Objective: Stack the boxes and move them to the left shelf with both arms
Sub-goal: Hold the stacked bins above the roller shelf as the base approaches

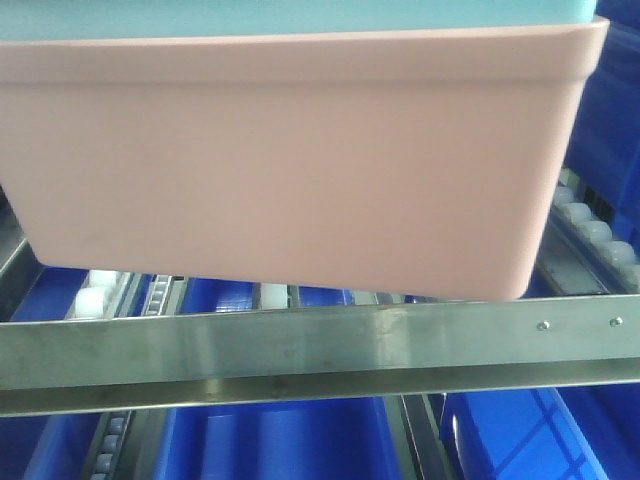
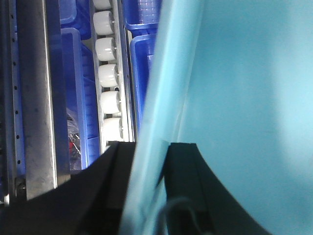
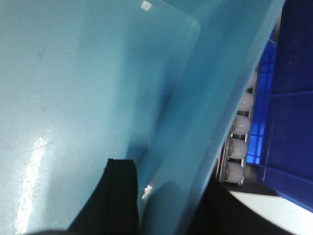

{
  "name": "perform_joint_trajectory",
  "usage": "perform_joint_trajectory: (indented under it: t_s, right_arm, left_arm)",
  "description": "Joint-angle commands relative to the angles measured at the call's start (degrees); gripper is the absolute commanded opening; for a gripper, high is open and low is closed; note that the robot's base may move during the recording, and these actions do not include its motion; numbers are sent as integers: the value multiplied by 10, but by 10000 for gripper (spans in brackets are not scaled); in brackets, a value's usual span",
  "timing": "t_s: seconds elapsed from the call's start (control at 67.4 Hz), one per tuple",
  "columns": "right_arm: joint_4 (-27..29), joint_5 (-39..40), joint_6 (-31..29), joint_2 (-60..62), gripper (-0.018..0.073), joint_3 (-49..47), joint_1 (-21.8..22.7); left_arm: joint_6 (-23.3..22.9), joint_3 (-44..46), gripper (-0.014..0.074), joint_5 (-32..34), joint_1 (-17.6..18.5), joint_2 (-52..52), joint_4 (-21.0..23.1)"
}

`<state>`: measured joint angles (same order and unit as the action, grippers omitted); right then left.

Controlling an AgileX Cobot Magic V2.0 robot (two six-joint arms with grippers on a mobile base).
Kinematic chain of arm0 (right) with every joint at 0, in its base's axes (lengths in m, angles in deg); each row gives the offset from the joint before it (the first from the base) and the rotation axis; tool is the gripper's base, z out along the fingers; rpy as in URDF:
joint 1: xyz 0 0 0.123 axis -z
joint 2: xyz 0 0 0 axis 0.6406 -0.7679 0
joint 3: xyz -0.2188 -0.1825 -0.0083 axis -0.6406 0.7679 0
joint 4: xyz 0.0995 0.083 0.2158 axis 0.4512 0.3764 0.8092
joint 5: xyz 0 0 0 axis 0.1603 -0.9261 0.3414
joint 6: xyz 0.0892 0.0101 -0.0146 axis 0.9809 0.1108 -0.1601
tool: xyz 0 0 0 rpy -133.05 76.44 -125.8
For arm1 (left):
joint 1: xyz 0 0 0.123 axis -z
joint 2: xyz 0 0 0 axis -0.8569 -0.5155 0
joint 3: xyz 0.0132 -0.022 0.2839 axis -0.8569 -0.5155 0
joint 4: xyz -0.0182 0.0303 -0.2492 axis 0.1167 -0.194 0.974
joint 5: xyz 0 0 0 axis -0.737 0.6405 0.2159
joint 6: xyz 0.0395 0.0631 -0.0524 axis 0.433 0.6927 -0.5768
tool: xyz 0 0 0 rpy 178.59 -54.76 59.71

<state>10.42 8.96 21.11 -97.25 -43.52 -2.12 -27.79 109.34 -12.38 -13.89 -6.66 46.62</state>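
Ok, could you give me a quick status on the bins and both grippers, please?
Left gripper and right gripper: jaws clamped on the turquoise bin walls. It sits nested in the pink bin, which hangs over the steel crossbar. Roller lane unobstructed.

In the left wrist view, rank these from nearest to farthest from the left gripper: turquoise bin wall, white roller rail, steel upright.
1. turquoise bin: its wall sits between the left gripper fingers.
2. white roller rail: just beyond the outer finger.
3. steel upright: far left of frame, past a blue crate.
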Motion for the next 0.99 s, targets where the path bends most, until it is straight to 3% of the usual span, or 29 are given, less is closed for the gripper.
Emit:
perform_joint_trajectory:
  t_s: [0.0,0.668,0.979]
  right_arm:
    - [45,137,-13,21,56,-25,-17]
    - [45,143,-13,21,56,-25,-17]
    - [45,133,-13,21,56,-27,-17]
  left_arm:
    - [-2,27,-3,127,24,26,28]
    - [-2,27,-3,133,24,26,27]
    - [53,27,-3,131,24,26,27]
